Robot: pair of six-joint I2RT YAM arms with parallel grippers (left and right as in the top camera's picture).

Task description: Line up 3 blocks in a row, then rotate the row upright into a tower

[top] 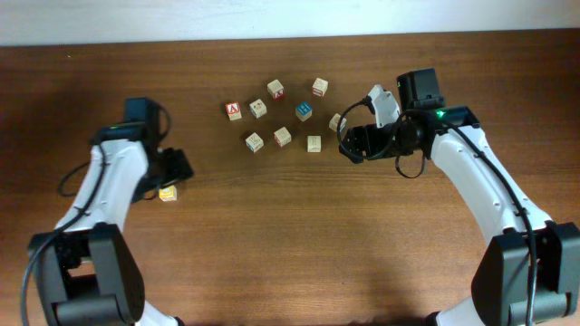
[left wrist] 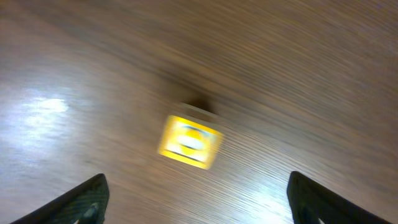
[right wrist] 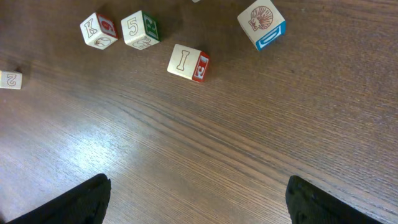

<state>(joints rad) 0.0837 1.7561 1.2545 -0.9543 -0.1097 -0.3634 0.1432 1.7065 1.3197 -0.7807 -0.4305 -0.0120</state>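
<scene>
Wide open and empty, the left gripper (left wrist: 199,200) hangs over a yellow block (left wrist: 189,142) lying alone on the table (top: 290,235), well apart from the other blocks (top: 283,136) clustered near the equally open, empty right gripper (right wrist: 198,199); a lowering finger could knock the yellow block askew, and blur hides its printed face.

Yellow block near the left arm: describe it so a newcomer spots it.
On the wooden table, look left of the central cluster of blocks. By the left gripper lies the yellow block, alone, the only one with a bright yellow top.
</scene>
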